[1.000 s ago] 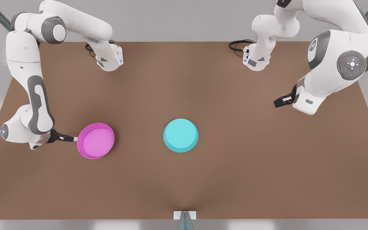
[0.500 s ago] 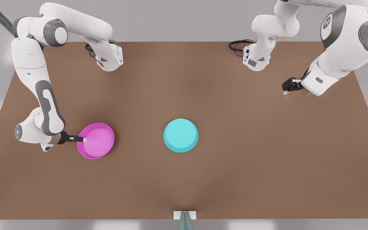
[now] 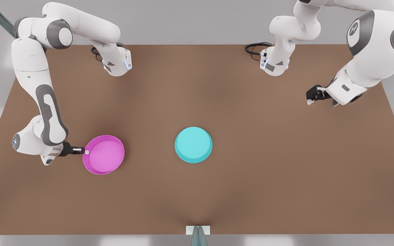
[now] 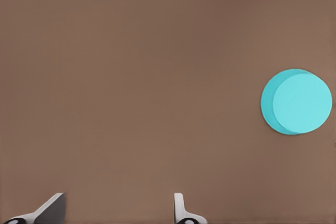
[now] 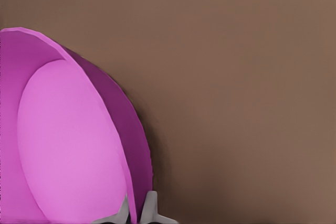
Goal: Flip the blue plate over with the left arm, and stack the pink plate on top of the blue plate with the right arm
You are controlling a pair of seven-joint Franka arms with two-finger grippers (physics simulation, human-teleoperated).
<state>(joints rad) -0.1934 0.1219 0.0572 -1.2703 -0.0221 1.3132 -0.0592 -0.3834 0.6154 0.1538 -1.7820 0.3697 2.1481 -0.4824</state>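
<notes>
Brown and bare, the table [image 3: 197,194] spreads under two white Franka arms. The right arm [image 3: 36,89], at the front view's left, bends down to the pink plate [image 3: 104,159]; the left arm [image 3: 371,51], at the front view's right, hangs over the far right of the tabletop, well apart from both dishes.

The pink plate sits toward the front view's left, open side up, its edge nearest the arm pinched by the right gripper [image 3: 84,151], one finger inside the rim and one outside, as the right wrist view shows [image 5: 137,209]. The plate appears slightly tilted there.

The blue plate [image 3: 193,144] lies near the table's middle, flat underside up, touched by nothing; it also appears far off in the left wrist view [image 4: 297,102].

The left gripper [image 3: 309,99] hovers above bare table, its fingers [image 4: 179,205] spread wide and holding nothing.
</notes>
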